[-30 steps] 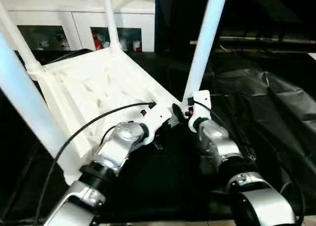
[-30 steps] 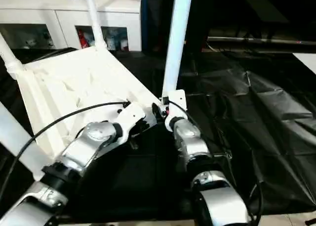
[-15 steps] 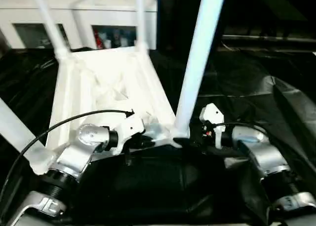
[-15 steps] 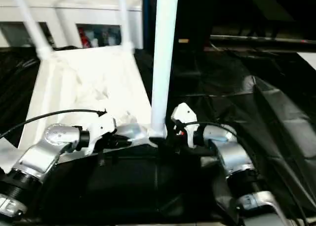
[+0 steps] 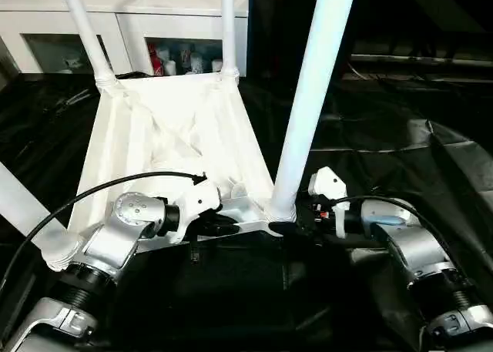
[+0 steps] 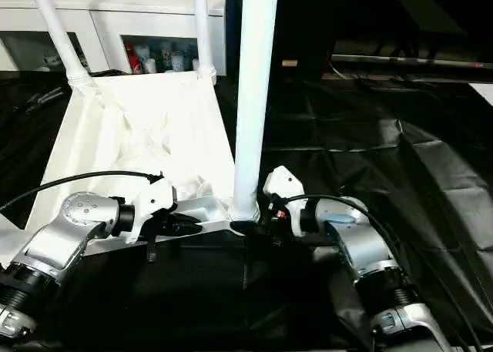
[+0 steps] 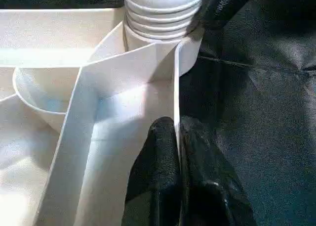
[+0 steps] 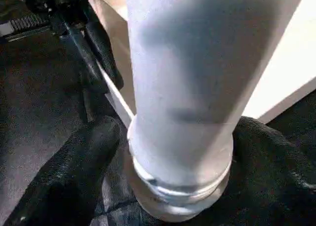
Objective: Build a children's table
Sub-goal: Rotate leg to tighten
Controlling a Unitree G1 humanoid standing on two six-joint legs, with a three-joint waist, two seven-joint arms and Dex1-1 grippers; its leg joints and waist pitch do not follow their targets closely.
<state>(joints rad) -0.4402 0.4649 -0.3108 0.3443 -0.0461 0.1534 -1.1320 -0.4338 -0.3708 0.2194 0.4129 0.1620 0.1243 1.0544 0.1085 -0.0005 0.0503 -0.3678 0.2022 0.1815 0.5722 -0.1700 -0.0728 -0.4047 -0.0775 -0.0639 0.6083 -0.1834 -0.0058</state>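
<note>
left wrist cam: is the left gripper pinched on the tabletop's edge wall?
Yes, the left gripper has its black fingers shut on the thin edge wall of the tabletop, just below the screwed-in leg.

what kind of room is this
Probably an indoor robot test room set up like a home: a white glass-door cabinet holding small items, black sheeting on the floor, cables behind.

The upturned tabletop point(image 5: 166, 148) lies on black sheeting point(image 5: 431, 159), four legs point(image 5: 312, 98) rising from its corners.
</note>
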